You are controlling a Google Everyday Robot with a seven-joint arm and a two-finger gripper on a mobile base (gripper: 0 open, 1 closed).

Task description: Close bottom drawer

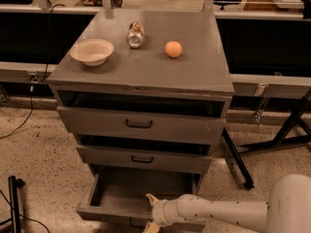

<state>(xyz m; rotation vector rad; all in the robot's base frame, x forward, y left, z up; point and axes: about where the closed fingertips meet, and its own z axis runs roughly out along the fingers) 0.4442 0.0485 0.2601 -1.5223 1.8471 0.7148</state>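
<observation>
The bottom drawer of the grey metal cabinet is pulled out wide, its inside bare, and its front panel runs along the lower edge of the view. My gripper sits at the drawer's front rim near the middle, at the end of my white arm reaching in from the lower right. One pale fingertip points up over the rim and another goes down past the front panel. The drawer's handle is partly hidden.
The middle drawer and top drawer stand slightly open. On the cabinet top are a white bowl, a tipped can and an orange. Black stand legs are at right, a black post at left.
</observation>
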